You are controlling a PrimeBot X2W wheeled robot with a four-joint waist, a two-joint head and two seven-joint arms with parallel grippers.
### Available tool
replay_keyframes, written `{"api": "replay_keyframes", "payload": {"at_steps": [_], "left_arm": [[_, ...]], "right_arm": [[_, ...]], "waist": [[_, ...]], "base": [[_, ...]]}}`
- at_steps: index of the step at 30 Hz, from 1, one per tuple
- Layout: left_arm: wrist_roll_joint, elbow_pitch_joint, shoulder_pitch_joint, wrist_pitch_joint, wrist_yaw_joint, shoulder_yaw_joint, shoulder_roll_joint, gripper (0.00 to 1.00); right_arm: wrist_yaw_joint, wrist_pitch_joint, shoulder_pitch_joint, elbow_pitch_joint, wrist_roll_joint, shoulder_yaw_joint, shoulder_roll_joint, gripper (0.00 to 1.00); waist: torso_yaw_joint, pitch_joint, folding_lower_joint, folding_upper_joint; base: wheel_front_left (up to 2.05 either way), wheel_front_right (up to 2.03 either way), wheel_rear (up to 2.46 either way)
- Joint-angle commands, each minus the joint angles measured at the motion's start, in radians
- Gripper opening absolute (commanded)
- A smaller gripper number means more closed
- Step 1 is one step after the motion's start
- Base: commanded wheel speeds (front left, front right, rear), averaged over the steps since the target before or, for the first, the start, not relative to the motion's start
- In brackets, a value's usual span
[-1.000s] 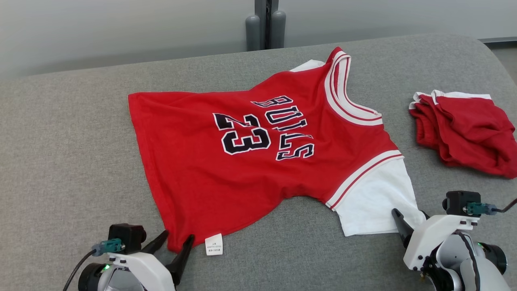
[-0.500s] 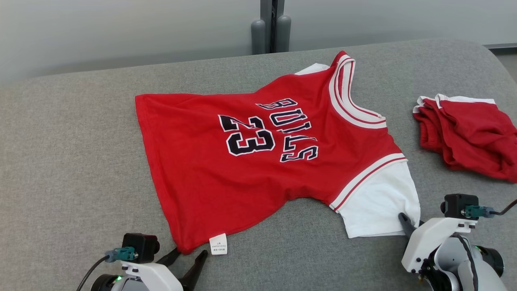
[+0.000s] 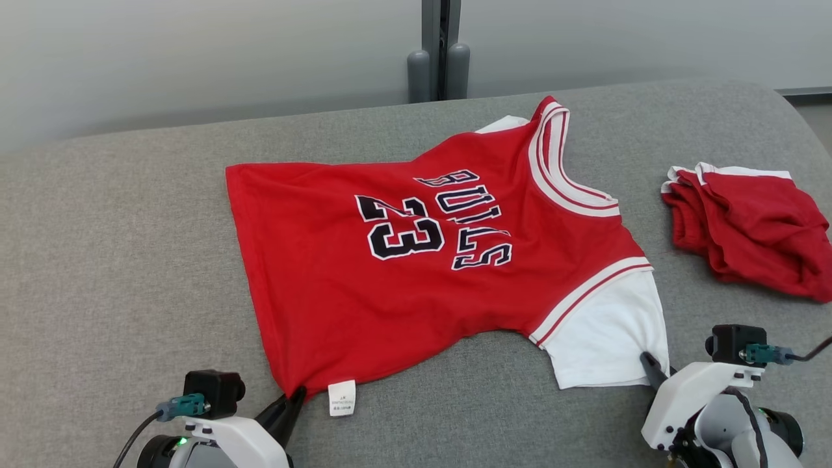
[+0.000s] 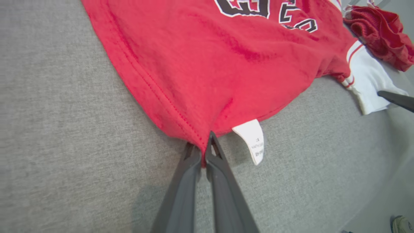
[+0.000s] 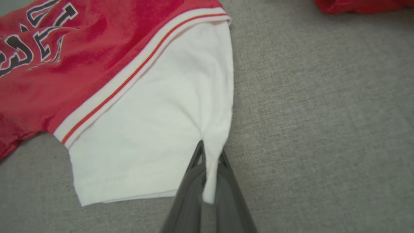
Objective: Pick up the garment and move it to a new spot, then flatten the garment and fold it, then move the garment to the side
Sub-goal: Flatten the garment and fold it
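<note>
Spread face up across the middle of the grey surface (image 3: pixel 117 260): the red jersey (image 3: pixel 390 279), collar toward the right edge, hem toward the left. Pinched at its near hem corner by the left claw (image 4: pixel 202 147), fingers pressed together on the cloth just beside the white care tag (image 4: pixel 252 142). Pinched too at the near corner of the white sleeve (image 5: pixel 155 123) by the right claw (image 5: pixel 208 155). Near the right edge, apart from the jersey, crumpled red shorts (image 3: pixel 754 227).

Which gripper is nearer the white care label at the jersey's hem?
Left. The left gripper pinches the red hem corner right beside the care label; the right gripper grips the white sleeve, far across the jersey.
</note>
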Motion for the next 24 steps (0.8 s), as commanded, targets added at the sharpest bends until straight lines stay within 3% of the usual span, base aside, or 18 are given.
{"api": "replay_keyframes", "payload": {"at_steps": [1, 7, 13, 19, 24], "left_arm": [[-0.003, -0.008, 0.005, -0.004, 0.0, 0.001, 0.006, 0.0], [-0.004, -0.053, 0.026, -0.01, 0.019, 0.013, 0.021, 0.0], [0.007, -0.098, -0.047, 0.003, 0.005, 0.029, 0.065, 0.0], [-0.014, -0.067, -0.209, 0.062, -0.028, 0.049, 0.129, 0.0], [-0.041, 0.012, -0.456, 0.135, -0.054, 0.039, 0.202, 0.0]], "right_arm": [[0.0, -0.011, 0.023, -0.011, 0.017, -0.001, -0.004, 0.0], [0.0, -0.043, 0.064, -0.103, 0.059, 0.014, -0.022, 0.0], [0.0, -0.065, 0.023, -0.218, 0.126, 0.054, -0.034, 0.0], [0.0, -0.069, -0.099, -0.259, 0.178, 0.088, -0.042, 0.0], [0.0, -0.076, -0.315, -0.229, 0.216, 0.117, -0.059, 0.0]], "waist": [[0.008, -0.014, 0.0, 0.0], [0.014, -0.046, 0.0, 0.0], [0.007, -0.041, 0.0, 0.0], [-0.002, 0.016, 0.0, 0.0], [-0.013, 0.121, 0.0, 0.0]], "base": [[0.0, 0.0, 0.0], [0.0, 0.0, 0.0], [0.0, 0.0, 0.0], [0.0, 0.0, 0.0], [0.0, 0.0, 0.0]]}}
